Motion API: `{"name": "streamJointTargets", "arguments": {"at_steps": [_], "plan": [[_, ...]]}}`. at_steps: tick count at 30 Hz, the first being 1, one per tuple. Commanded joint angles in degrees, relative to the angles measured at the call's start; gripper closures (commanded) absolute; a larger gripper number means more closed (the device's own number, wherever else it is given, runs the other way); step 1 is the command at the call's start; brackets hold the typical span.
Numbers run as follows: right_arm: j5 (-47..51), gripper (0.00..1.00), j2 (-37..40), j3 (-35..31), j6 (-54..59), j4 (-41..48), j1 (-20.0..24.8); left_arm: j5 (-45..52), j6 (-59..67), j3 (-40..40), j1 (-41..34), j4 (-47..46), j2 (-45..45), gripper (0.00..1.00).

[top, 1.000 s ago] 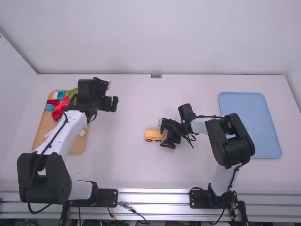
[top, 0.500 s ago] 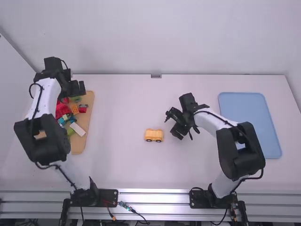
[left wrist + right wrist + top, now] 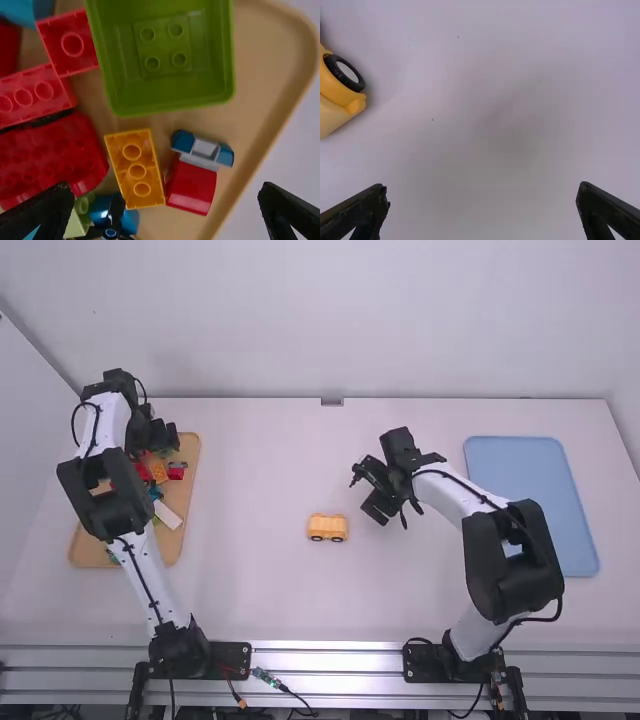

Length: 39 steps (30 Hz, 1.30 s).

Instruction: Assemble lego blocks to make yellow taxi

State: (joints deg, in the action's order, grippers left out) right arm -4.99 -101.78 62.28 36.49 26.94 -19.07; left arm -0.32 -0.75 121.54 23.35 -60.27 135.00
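Tan, the tray [image 3: 172, 548] of blocks [image 3: 167, 515] lies beneath the left gripper [image 3: 166, 436], its fingers apart. On the white table [image 3: 260, 590] stands a yellow wheeled piece [image 3: 327, 527]; near it, farther right, hangs the right gripper [image 3: 366, 494], fingers spread too.

car base [image 3: 333, 93]: smooth plastic | tub [image 3: 162, 95]: glossy plastic | table [image 3: 495, 150]: matt

In high view, can't see all of tan tray [image 3: 175, 540] under left arm [image 3: 105, 500]. Can't see whole green block [image 3: 162, 90] in left wrist view or yellow car [image 3: 334, 90] in right one, cut off by edges.
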Motion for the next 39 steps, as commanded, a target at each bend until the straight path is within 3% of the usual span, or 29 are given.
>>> {"name": "streamJointTargets", "arguments": {"at_steps": [1, 5, 9, 10, 13, 14, 20, 29, 35, 39], "plan": [[0.6, 0.01, 1.7, 1.1, 0.2, 0.1, 0.3, -0.8, -1.2, -1.6, 0.1, 1.2, 0.2, 0.01], [0.6, 0.01, 1.7, 1.1, 1.3, 0.0, 0.7, -0.8, -3.1, -4.1, -0.2, 4.3, 0.2, 0.00], [0.6, 0.01, 1.7, 1.1, 1.2, -0.3, 0.8, -0.9, -4.7, -7.2, -0.2, 7.8, 0.2, 0.12], [0.6, 0.01, 1.7, 1.1, 1.2, -0.3, 0.7, -0.9, -4.7, -7.8, -0.2, 8.3, 0.2, 0.21], [0.6, 0.01, 1.7, 1.1, 1.2, -0.3, 0.8, -0.9, -4.7, -8.8, -0.1, 9.0, 0.2, 0.30], [0.6, 0.01, 1.7, 1.1, 1.2, -0.3, 0.7, -0.9, -4.8, -9.0, 0.2, 9.0, 0.2, 0.46], [0.6, 0.01, 1.7, 1.1, 1.2, -0.3, 0.7, -8.7, -13.2, -9.3, 0.0, 8.3, 0.2, 0.40], [0.6, 0.01, 1.7, 1.1, 1.2, -0.3, 0.8, -7.7, -12.2, -9.3, -0.1, 6.1, 0.2, 0.39], [0.6, 0.01, 1.7, 1.1, 1.2, -0.3, 0.8, -7.7, -12.7, -11.1, -0.1, 6.3, 0.2, 0.31], [0.6, 0.00, 1.7, 1.1, 1.3, -0.2, 0.8, -7.9, -12.8, -13.8, -0.1, 8.3, 0.2, 0.30]]}}
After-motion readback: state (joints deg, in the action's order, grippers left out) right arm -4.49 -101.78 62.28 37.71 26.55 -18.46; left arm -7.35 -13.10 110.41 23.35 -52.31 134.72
